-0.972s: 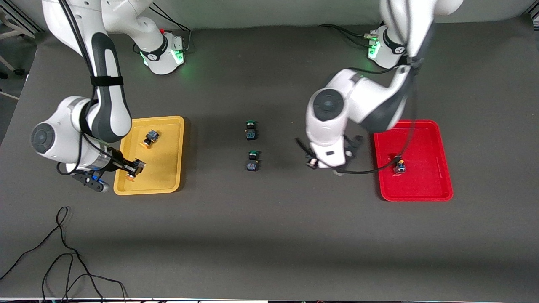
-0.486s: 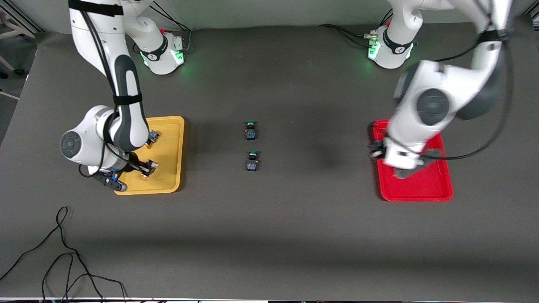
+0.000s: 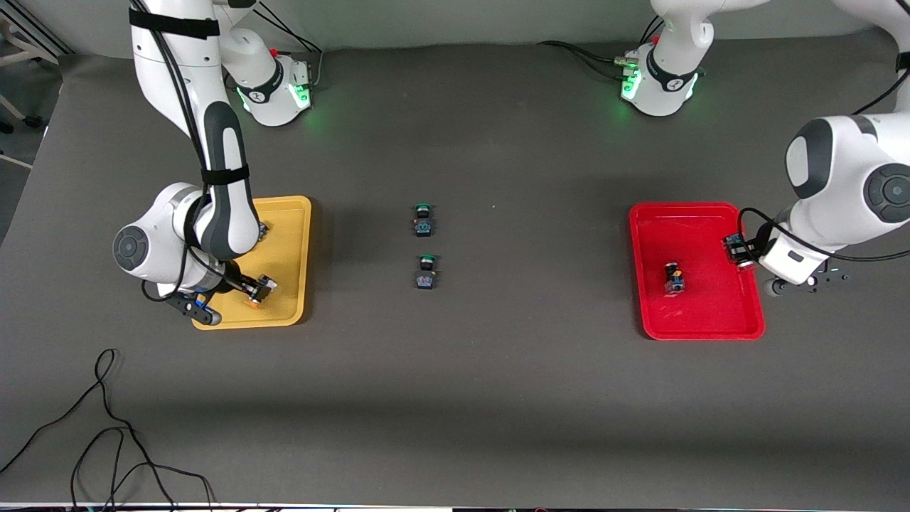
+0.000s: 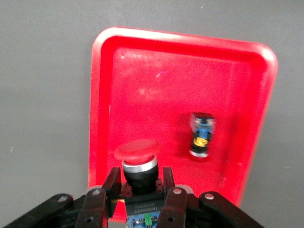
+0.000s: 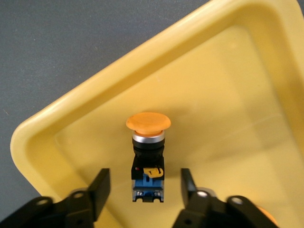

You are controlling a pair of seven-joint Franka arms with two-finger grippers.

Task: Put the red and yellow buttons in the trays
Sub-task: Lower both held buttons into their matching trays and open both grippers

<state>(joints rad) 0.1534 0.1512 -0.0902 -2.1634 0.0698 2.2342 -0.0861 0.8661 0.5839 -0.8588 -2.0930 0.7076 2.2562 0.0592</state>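
My right gripper (image 3: 261, 286) is low over the yellow tray (image 3: 288, 213), open. A yellow-capped button (image 5: 147, 156) lies on the yellow tray's floor (image 5: 228, 71) between my right gripper's (image 5: 145, 190) spread fingers, untouched; its cap shows in the front view (image 3: 254, 300). A second yellow button (image 3: 264, 229) is mostly hidden by the right arm. My left gripper (image 3: 739, 250) is shut on a red-capped button (image 4: 137, 159) over the red tray's (image 3: 697, 313) edge toward the left arm's end. Another red button (image 3: 672, 277) lies in that tray, also seen in the left wrist view (image 4: 201, 134).
Two green-capped buttons (image 3: 424, 219) (image 3: 426, 272) stand on the dark mat midway between the trays. A black cable (image 3: 106, 427) loops on the mat near the front camera at the right arm's end.
My left arm has swung with the red button from the table's middle across the red tray to its end edge. My right gripper came down over the yellow tray and let go of the yellow button.
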